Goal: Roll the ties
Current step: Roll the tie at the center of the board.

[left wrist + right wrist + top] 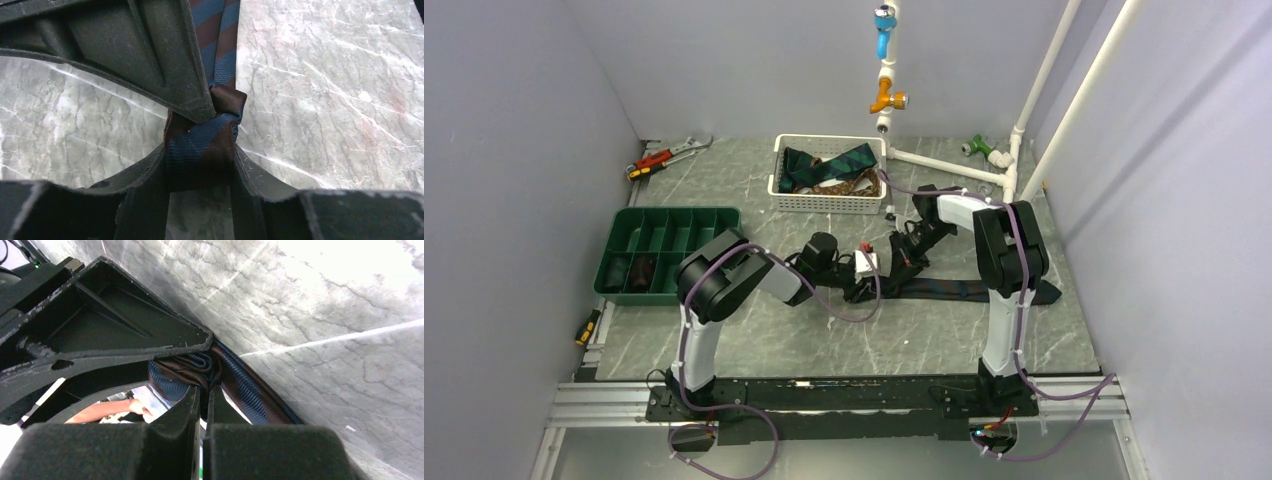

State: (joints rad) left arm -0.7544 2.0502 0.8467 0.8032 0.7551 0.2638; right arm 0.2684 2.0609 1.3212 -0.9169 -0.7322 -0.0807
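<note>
Grey marble table (754,340): tie (200,147) lies mid-table, its rolled end clasped between the half-spread left gripper (200,172); right gripper (202,390), pinched tight, grips the roll's core.

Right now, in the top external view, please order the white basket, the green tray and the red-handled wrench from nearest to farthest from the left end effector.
From the left end effector, closed on the striped tie:
1. White basket, nearest, just beyond it at the far middle.
2. Green tray, off to the left side.
3. Red-handled wrench, farthest, in the far left corner.
</note>
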